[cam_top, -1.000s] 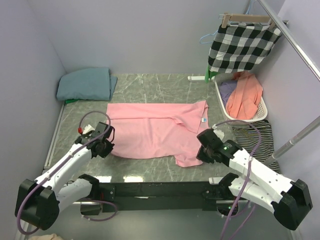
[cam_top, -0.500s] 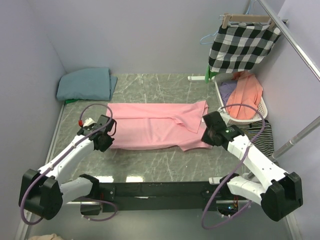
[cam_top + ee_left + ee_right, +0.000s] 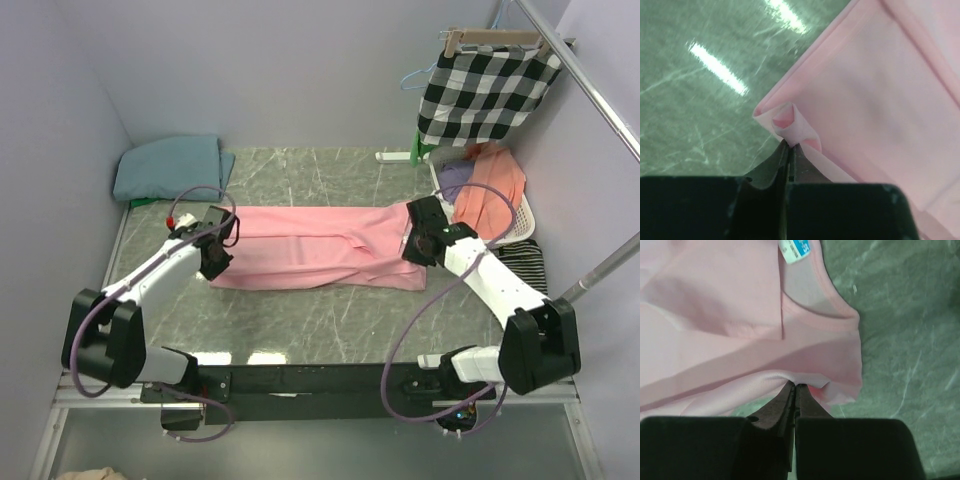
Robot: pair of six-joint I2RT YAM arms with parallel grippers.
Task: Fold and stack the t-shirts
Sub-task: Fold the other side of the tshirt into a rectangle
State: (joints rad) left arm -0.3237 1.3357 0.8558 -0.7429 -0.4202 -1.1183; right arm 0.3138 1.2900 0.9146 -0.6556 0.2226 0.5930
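**Green marble table, pink tee in a long band, both grippers pinching it**

Green marble table (image 3: 330,320) fills the floor of a pale lilac booth. Pink t-shirt (image 3: 310,255) lies at centre, folded into a long band running 9 to 3 o'clock. Teal t-shirt (image 3: 170,168) sits folded at 10 o'clock, well apart from the pink one. Checked cloth (image 3: 485,90) hangs from a hanger at 1 o'clock. White basket (image 3: 527,222) at 2 o'clock holds an orange garment (image 3: 490,195). Striped garment (image 3: 515,270) lies at 3 o'clock, just below the basket. Left gripper (image 3: 788,145) is at the band's 9 o'clock end, jaws pressed together on a curled corner of pink fabric. Right gripper (image 3: 794,387) is at the 3 o'clock end, jaws pressed together on the pink hem near the collar. Blue size label (image 3: 794,250) shows inside the collar.
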